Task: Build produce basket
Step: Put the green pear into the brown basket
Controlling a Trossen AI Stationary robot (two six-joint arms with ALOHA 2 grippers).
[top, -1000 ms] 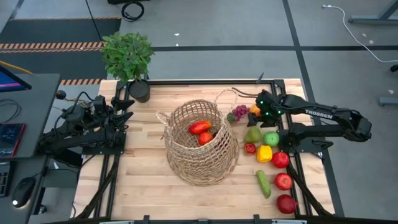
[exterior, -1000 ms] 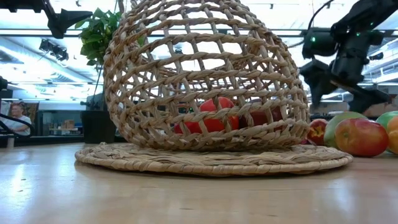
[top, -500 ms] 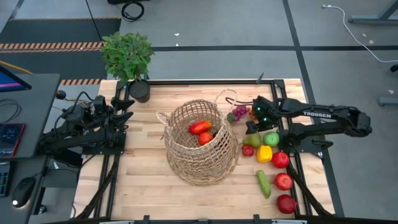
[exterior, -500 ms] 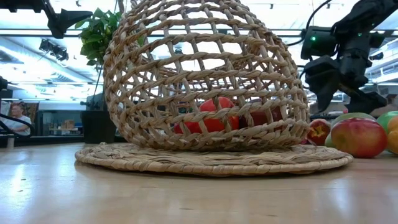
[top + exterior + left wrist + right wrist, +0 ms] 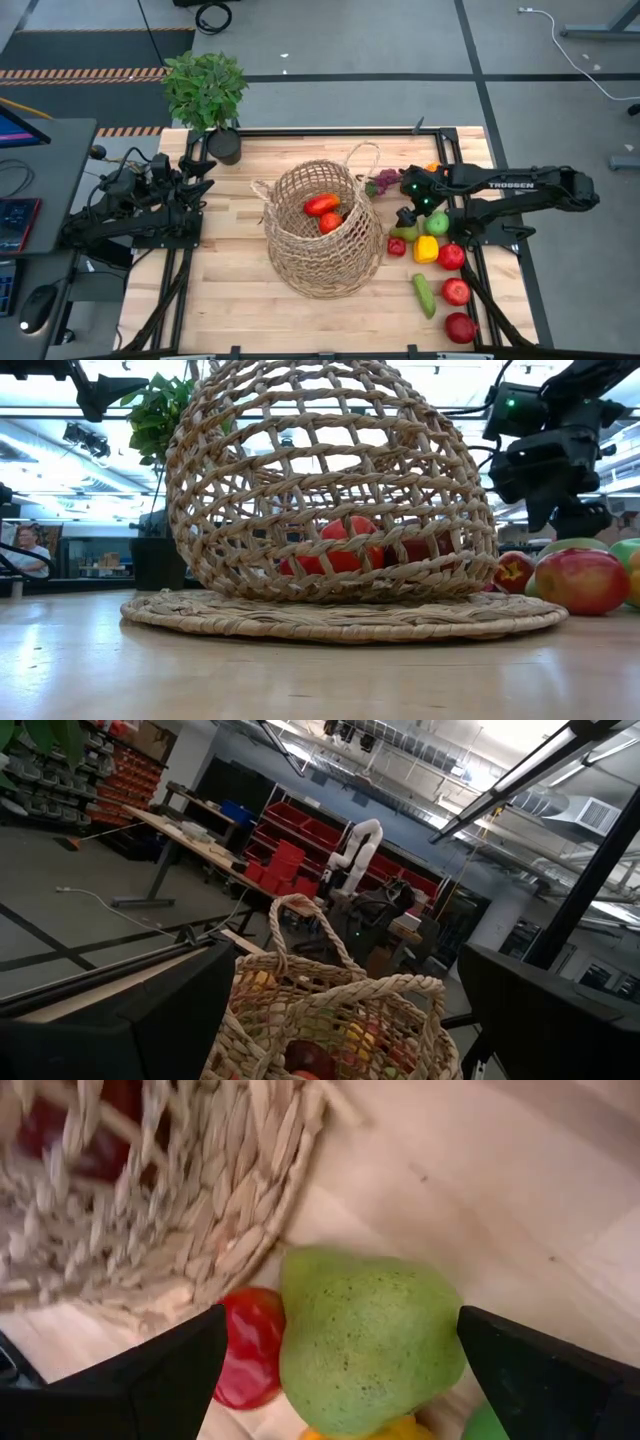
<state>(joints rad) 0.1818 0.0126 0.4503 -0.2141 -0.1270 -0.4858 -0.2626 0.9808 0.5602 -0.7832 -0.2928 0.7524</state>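
Two dark robot arms flank a pale wooden table [image 5: 230, 300], where a large wicker basket [image 5: 322, 240] stands upright near the middle, one thin loop handle arching toward the far edge. The right arm [image 5: 530, 188] reaches in from the right, its gripper [image 5: 408, 216] spread wide and empty, poised directly over the green pear [image 5: 365, 1342] just beside the basket's woven wall. From the wrist, the pear fills the space between the two dark fingers [image 5: 150, 1380], neither of which touches it. The left arm [image 5: 130, 215] waits folded at the table's left edge, its gripper [image 5: 200, 178] likewise released and holding nothing, pointed toward the basket.

A leafy potted plant [image 5: 207, 95] stands at the far left corner of the table.

Inside the basket rest three red pieces of produce [image 5: 326, 212], touching each other. The remaining fruit sits in a cluster to the basket's right: a cucumber [image 5: 424, 296] near the front, three red apples [image 5: 456, 291] strung toward the front right corner, a green apple [image 5: 437, 223], a yellow pepper [image 5: 426, 247], a small red fruit [image 5: 397, 245] close against the basket beside the pear, and purple grapes [image 5: 386, 181] near the loop handle.
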